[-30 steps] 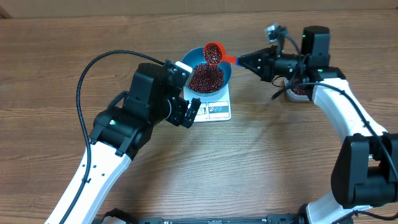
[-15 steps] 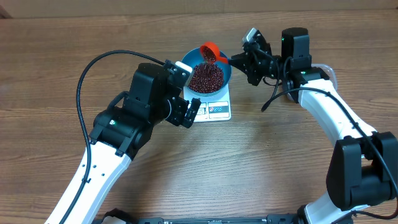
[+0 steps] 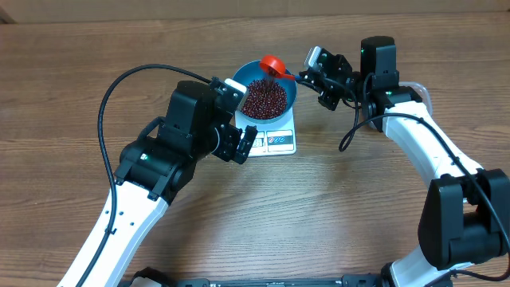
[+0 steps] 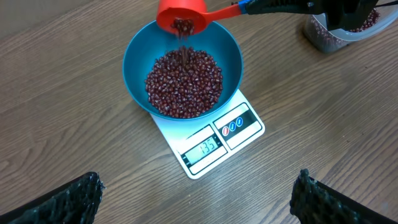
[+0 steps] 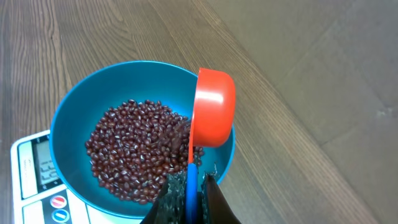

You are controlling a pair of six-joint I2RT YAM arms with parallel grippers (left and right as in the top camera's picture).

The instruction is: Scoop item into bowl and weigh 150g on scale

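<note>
Heaping in the middle of the bowl [image 4: 231, 59], the beans [image 4: 184, 84] lay as one loose, glossy, dark red-brown pile covering the floor and lower walls.

- Bowl: round, deep, blue; it stood on the scale [image 4: 168, 134] and overhung the platform on most sides.
- Scale: small, white, square; its display window and label panel faced the left wrist camera, clear of the bowl. The display was lit, and its digits read 135.
- Scoop [image 5: 214, 109]: red cup on a blue handle, tipped steeply on its side over the bowl's rim on the side away from the display. A thin trickle of beans fell from its mouth onto the pile.
- Right gripper [image 5: 190, 186]: jaws pressed together on the scoop's blue handle, reaching in from the right side of the bowl.
- Left gripper [image 4: 196, 202]: jaws spread wide with nothing between them, hanging above the table [image 4: 74, 143] just in front of the scale's display edge, touching neither scale nor bowl.
- Tub [image 4: 317, 34]: clear plastic, holding more beans, well apart from the scale on the right, partly hidden behind the right arm.
- Table: wood-grain surface carrying scale and tub.
</note>
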